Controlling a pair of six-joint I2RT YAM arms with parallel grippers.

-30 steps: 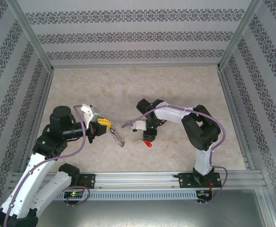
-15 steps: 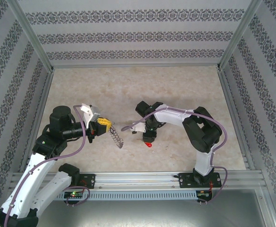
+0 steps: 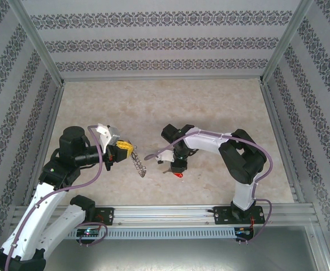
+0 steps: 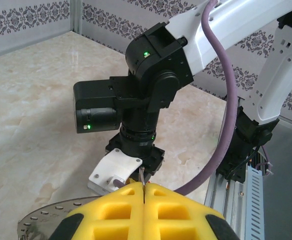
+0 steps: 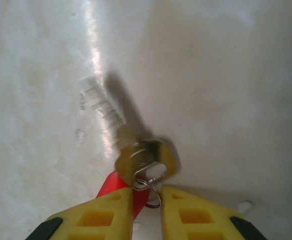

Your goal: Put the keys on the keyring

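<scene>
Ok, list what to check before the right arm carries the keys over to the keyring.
1. The keyring is gripped by the left tool: ok, the pads are shut and the ring sticks out past them.
2. The keys sit between the right tool fingers: ok, the red tag is in the gap.
3. The right grip is firm: cannot tell. The key is blurred and a slit shows between the fingers.
4. The keys are lifted off the table: cannot tell.
5. The keyring is apart from the keys: ok, the top view shows bare table between them.
</scene>
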